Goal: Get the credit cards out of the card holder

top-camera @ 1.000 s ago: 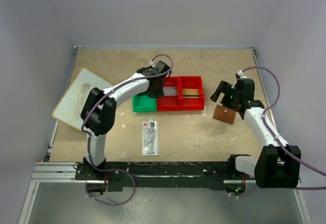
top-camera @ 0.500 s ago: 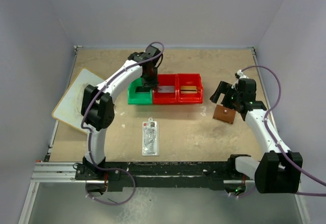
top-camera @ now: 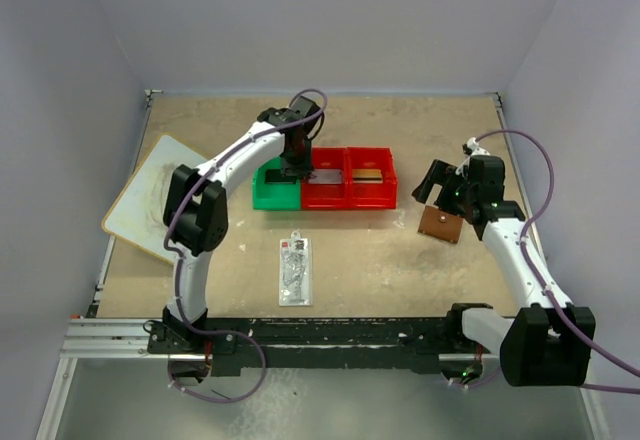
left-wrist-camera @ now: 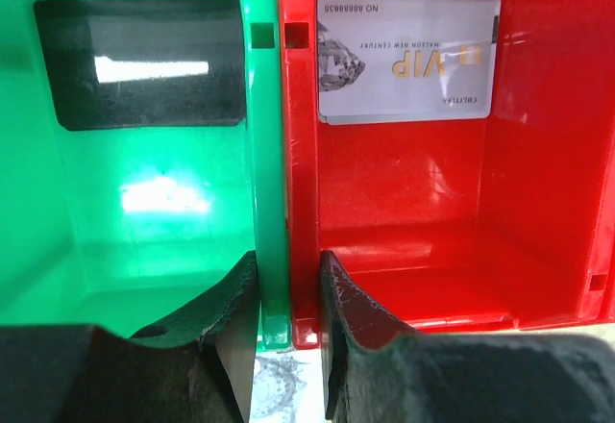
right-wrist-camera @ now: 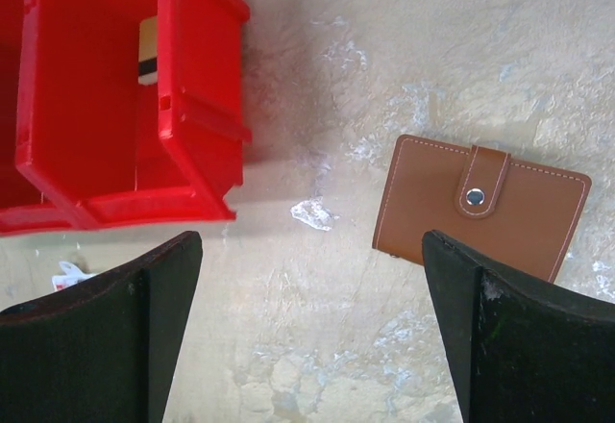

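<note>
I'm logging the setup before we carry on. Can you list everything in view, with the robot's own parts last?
card holder: one, brown, closed, on the table right of the bins
green bin: one, green, left end of the row
red bins: two, red, middle and right of the row
black card: one, in the green bin
silver card: one, in the middle red bin
pale card: one, dark stripe, in the right red bin
packet: one, clear, front centre
board: one, white, table's left edge
table: one, tan
left gripper: closed across the adjoining green and red bin walls
right gripper: open, above the table by the card holder
</note>
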